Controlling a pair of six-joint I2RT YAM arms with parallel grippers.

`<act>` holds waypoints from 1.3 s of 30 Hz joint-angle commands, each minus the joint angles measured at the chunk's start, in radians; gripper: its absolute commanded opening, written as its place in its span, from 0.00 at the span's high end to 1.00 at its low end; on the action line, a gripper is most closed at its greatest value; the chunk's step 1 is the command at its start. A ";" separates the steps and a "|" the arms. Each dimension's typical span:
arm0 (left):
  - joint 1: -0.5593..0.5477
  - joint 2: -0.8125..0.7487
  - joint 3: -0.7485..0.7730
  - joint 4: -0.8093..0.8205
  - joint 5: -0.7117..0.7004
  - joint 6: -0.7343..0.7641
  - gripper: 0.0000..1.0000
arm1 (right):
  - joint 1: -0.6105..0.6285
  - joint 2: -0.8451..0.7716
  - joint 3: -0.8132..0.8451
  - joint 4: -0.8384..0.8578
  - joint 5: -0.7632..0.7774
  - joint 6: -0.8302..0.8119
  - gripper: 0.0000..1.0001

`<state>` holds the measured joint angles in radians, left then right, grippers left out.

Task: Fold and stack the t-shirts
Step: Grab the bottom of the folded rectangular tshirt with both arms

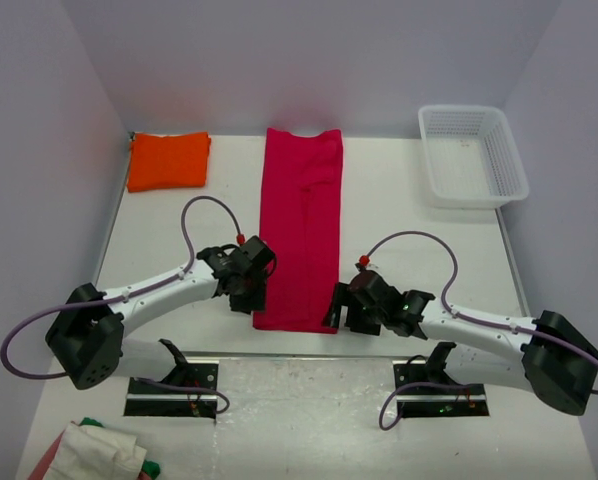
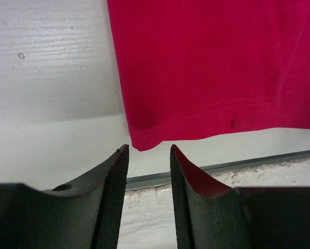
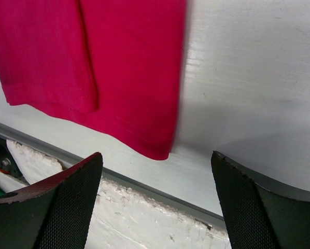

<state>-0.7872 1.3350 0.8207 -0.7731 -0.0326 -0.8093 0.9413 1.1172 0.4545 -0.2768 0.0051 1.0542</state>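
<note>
Nearest the arm bases, at the left front corner, lies a crumpled bundle of pale cloth (image 1: 99,452), well apart from the work. Just beyond the bases, both grippers sit low at the near hem of the crimson t-shirt (image 1: 301,230), one at each corner. The left gripper (image 2: 149,150) has its fingers only a narrow gap apart with nothing between them; the shirt's left hem corner lies flat on the table (image 1: 409,250) just ahead of the tips. The right gripper (image 3: 157,155) stands wide open and empty, the right hem corner lying just ahead of it, between the lines of its two fingers. The shirt is already folded lengthwise into a long narrow strip, one layer lapped over the other, running from the near hem away to the collar by the back wall. The step in hand looks like the crosswise fold: each gripper seems set to take its corner. That would call for the left fingers to open a little more, both pairs to nip through all the layers at the hem, then lift together and carry it evenly toward the collar. Further back, the orange t-shirt (image 1: 168,160) lies folded at the far left corner, and a white basket (image 1: 476,200) stands at the far right.
</note>
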 commanded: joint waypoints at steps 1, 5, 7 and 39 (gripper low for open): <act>-0.014 0.004 0.000 -0.031 -0.058 -0.063 0.60 | -0.001 -0.037 -0.013 0.001 0.001 0.015 0.14; -0.026 0.024 -0.012 -0.029 -0.070 -0.083 0.60 | -0.001 -0.030 -0.016 0.007 0.001 0.017 0.14; -0.035 0.042 -0.028 -0.019 -0.073 -0.090 0.60 | -0.001 -0.023 -0.020 0.019 0.001 0.018 0.13; -0.055 0.102 -0.104 0.120 -0.003 -0.097 0.65 | 0.001 0.052 -0.020 0.039 -0.019 0.039 0.12</act>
<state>-0.8349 1.4414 0.7368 -0.6895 -0.0429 -0.8810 0.9413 1.1389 0.4355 -0.1905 -0.0219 1.0809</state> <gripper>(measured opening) 0.359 0.873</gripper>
